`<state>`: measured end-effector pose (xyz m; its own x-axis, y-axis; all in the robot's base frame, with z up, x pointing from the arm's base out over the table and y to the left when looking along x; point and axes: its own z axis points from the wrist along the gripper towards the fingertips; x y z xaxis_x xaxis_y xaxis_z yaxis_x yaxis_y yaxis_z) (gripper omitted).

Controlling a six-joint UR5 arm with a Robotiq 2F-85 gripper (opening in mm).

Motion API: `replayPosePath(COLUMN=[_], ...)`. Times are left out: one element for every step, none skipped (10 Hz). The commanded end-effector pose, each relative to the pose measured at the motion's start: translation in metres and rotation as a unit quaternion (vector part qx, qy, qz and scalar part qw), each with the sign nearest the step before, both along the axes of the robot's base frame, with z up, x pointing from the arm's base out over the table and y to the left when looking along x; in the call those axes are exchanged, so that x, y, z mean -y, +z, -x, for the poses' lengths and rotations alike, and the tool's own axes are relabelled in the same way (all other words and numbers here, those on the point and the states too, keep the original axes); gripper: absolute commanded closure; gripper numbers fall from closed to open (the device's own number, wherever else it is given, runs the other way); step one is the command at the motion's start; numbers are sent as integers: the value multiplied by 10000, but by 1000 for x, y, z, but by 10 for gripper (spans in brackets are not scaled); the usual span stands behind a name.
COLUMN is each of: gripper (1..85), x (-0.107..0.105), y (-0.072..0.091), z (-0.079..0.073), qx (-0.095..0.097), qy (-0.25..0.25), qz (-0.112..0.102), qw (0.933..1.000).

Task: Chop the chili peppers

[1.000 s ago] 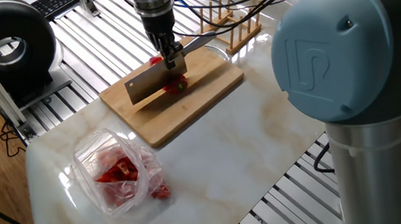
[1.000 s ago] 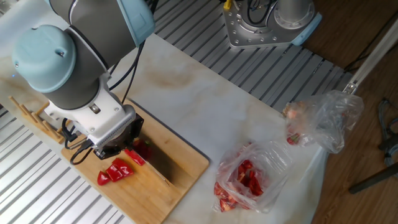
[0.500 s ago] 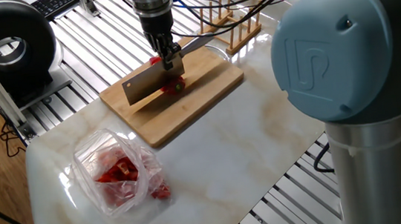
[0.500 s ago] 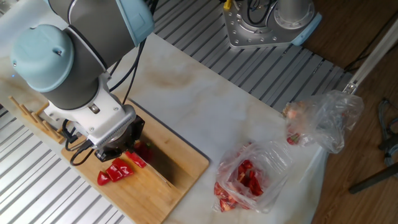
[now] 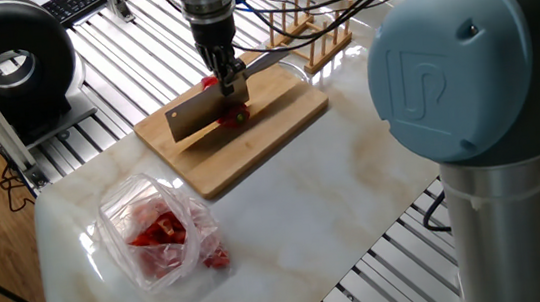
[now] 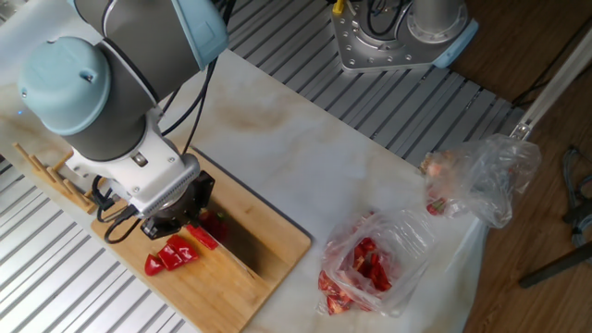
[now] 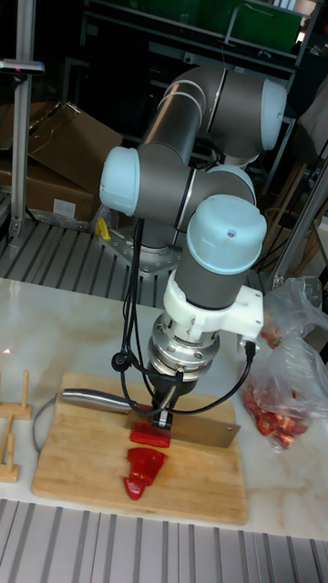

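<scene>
Centrally on cutting board [image 7: 82,455]: gripper [image 7: 164,410] clamped on cleaver [image 7: 196,430], blade edge-down across chili peppers [image 7: 146,460] for chopping.

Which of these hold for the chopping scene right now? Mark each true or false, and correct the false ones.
1. The gripper holds a cleaver over the wooden cutting board. True.
2. Red chili pieces lie on the cutting board. True.
3. The cleaver's handle is wooden. False: it looks like bare metal.
4. The clear plastic bag sits on the cutting board. False: it lies on the marble tabletop, apart from the board.
5. A wooden rack stands beside the board. True.
6. All the chili pieces are green. False: they are red.
</scene>
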<state>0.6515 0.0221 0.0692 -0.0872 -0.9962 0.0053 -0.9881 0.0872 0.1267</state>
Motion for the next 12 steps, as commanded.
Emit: replayPosePath(gripper=[843,843,843,843,843,843,843,843,843,843,843,843], x=[8,10,8,4,5,5,3,3,-1,-5,-8,-11], y=[2,1,-1,-4,-4,-4,-4,-2,-1,0,0,-1], z=[-2,-2,-1,0,-2,-2,-1,-3,-4,-4,-4,-2], qx=[1,9,9,40,79,71,64,72,89,82,82,83], qy=[7,-1,-31,-92,-84,-69,-69,-76,-113,-128,-128,-135], qz=[65,104,108,115,175,181,189,289,378,402,402,418], qw=[10000,9999,9999,9999,9998,9998,9998,9995,9992,9991,9991,9990])
